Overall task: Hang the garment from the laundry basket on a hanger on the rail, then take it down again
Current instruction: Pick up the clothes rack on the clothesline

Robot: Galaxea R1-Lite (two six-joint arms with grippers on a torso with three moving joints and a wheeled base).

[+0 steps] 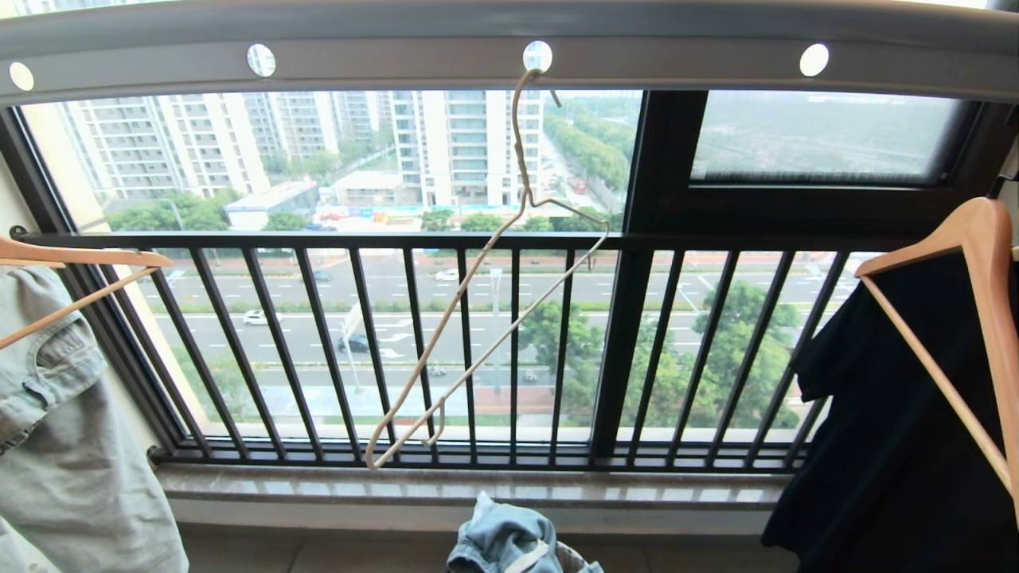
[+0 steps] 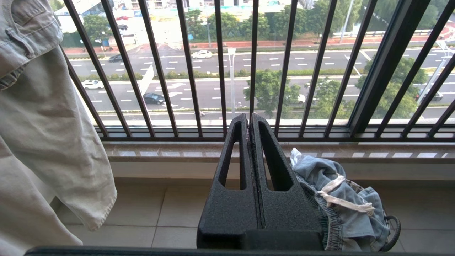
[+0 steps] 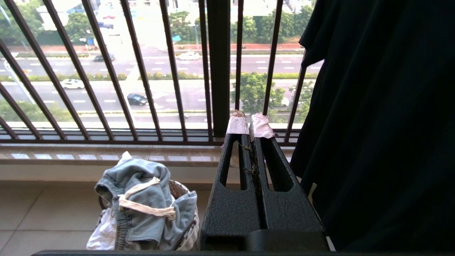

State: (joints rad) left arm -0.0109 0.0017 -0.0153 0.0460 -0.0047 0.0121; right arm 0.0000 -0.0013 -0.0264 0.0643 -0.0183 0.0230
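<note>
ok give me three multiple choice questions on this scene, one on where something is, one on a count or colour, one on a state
1. Where are the denim shorts?
A. on the wire hanger
B. in the laundry basket
C. on the window sill

2. How many round holes show in the rail?
A. two
B. four
C. six

3. How does the wire hanger hang?
A. bare and tilted
B. carrying shorts
C. lying on the floor

Answers
1. B: the shorts sit bunched in the laundry basket on the floor.
2. B: four holes show in the head view.
3. A: it hangs empty and slanted from one hole.
</note>
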